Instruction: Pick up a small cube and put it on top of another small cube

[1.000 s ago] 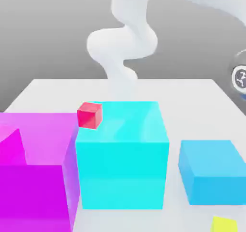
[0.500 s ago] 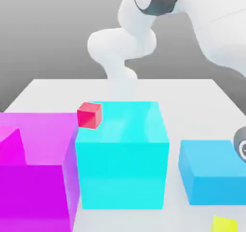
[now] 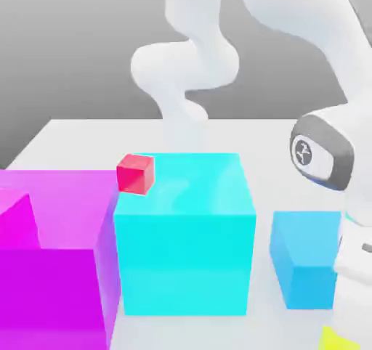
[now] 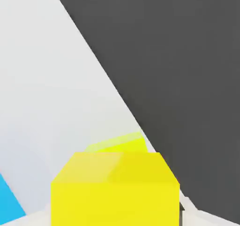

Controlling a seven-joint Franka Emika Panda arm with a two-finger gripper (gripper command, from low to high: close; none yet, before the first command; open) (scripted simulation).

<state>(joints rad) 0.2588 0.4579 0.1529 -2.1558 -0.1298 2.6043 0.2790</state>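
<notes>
1. Exterior view: the white arm (image 3: 327, 160) reaches down at the right, in front of the blue block (image 3: 301, 258). A yellow cube (image 3: 336, 339) peeks out at the bottom edge, just beneath the arm. A red cube (image 3: 136, 173) sits on top of the cyan block at its left edge, next to the magenta block (image 3: 51, 254). All but the red cube rest on the white table (image 3: 276, 134).

2. Hand view: a yellow cube (image 4: 115, 187) is held in the gripper close below the camera; another lies beyond it, near the table (image 4: 51, 89) edge. I cannot tell how the end effector stands.
</notes>
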